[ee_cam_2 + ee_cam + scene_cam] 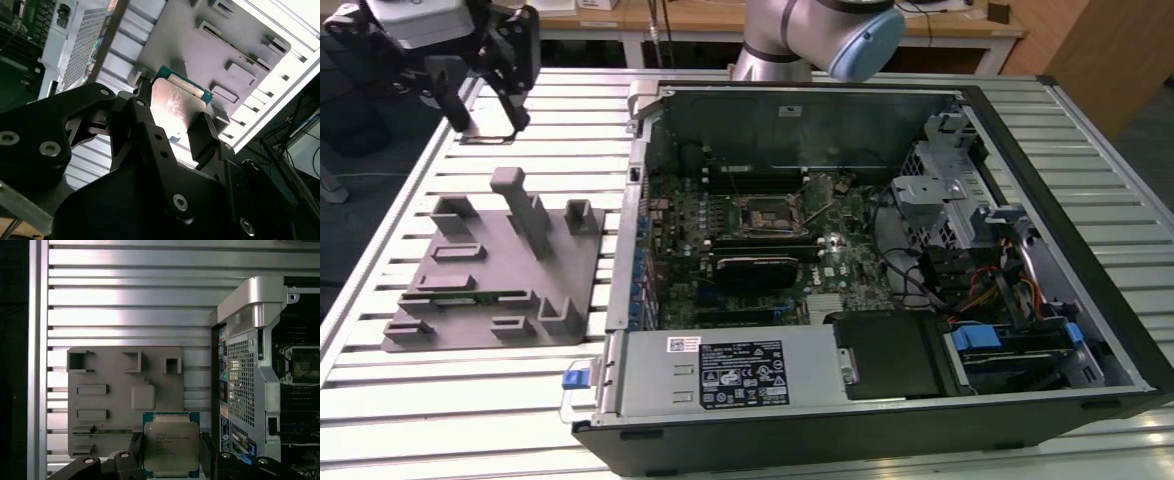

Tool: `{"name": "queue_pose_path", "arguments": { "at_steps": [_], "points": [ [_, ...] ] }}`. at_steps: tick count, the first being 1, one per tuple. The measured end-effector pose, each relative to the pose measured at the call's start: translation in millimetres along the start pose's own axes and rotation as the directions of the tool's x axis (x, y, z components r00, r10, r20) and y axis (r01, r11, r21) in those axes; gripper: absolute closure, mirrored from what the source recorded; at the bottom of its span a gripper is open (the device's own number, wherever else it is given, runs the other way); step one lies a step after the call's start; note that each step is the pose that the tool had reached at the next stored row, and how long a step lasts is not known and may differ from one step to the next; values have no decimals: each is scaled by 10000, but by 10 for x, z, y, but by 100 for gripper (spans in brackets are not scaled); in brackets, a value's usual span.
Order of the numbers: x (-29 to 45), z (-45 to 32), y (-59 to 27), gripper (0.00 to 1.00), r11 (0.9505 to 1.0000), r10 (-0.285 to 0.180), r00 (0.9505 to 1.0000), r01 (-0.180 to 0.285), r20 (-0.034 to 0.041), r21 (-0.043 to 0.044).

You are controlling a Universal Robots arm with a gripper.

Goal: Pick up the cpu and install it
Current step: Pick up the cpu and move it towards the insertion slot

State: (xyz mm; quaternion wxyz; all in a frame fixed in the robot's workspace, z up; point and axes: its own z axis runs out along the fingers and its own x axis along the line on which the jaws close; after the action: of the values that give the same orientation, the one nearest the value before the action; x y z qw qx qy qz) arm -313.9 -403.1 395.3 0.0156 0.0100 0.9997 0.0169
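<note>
- The end effector [486, 118] hangs above the slatted metal table [454, 400], near its far corner on the exterior view's left. Its two black fingers [202, 134] pinch the cpu [171, 445] by opposite edges.
- The cpu, a flat square with a dull silver lid on a green base, is held in the air. It is clear of the tray [494, 270] and well apart from the socket [767, 212] inside the open computer case [894, 440].
- The tray is matt grey moulded plastic with upright posts and shallow pockets, and lies along the table's edge on the exterior view's left. The case is bare sheet steel inside and black outside.
- The hold is on thin, smooth edges alone, so a jolt could likely let the chip slip or tilt.
- A chip set down askew could, on this reading, harm the socket's fine contacts. The case wall also stands between chip and socket and could catch it.
</note>
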Motion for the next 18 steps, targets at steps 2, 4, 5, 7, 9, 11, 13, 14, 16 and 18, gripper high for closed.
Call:
{"name": "queue_pose_path", "arguments": {
  "at_steps": [2,4,5,7,9,11,13,14,16,18],
  "points": [
    [-92,4,2,47,10000,0,10000,0,-1,1],
    [-173,8,3,47,10000,-1,10000,1,0,0],
    [-202,10,4,47,10000,-1,10000,1,0,0],
    [-249,12,4,47,10000,0,10000,0,-1,1],
    [-300,16,6,47,10000,0,10000,0,-1,1],
    [-346,20,6,47,10000,0,10000,0,1,0],
    [-383,22,7,47,10000,-1,10000,1,0,1],
    [-399,24,7,47,10000,0,10000,0,1,0],
    [-439,29,8,47,10000,0,10000,0,0,0],
    [-468,32,8,47,10000,0,10000,0,0,1]
  ]
}}
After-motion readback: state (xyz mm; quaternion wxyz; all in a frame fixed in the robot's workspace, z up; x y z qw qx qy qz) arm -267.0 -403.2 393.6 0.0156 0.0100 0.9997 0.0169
